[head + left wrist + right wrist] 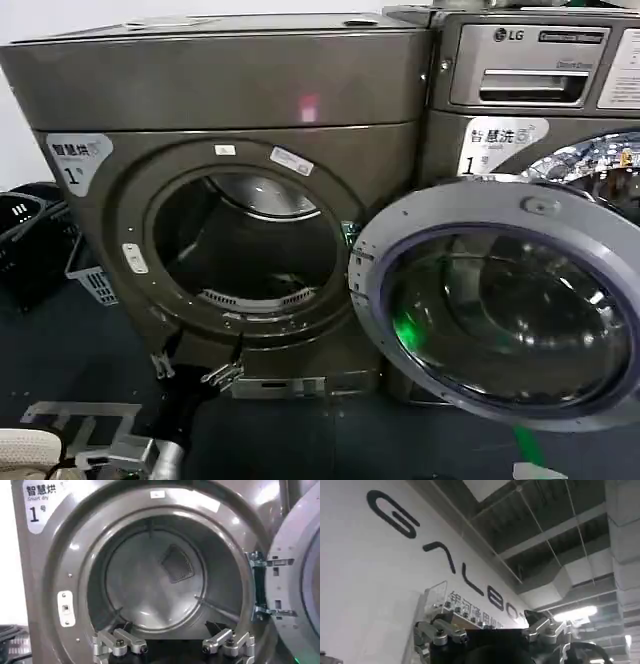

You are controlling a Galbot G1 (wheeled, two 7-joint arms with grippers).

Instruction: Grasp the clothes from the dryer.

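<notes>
Dryer (pixel 215 90) porthole (pixel 245 235) wide open, drum (pixel 155 580) bare inside, free entry straight ahead. Door (pixel 500 300) swung right, hinges (pixel 260 587) jutting at opening's right rim. Left gripper (pixel 195 368) spread just below porthole lip. Baskets (pixel 40 245) crowding left floor.

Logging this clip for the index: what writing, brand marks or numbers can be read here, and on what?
"智慧烘", "Smart dry", "1": white sticker on the bronze-grey front-loading dryer.
"LG": upper panel of the neighbouring machine.
"1" after Chinese characters I cannot read for sure: that machine's white sticker.
"GALBO…", cut off: white wall.
Other small labels: unreadable.
</notes>
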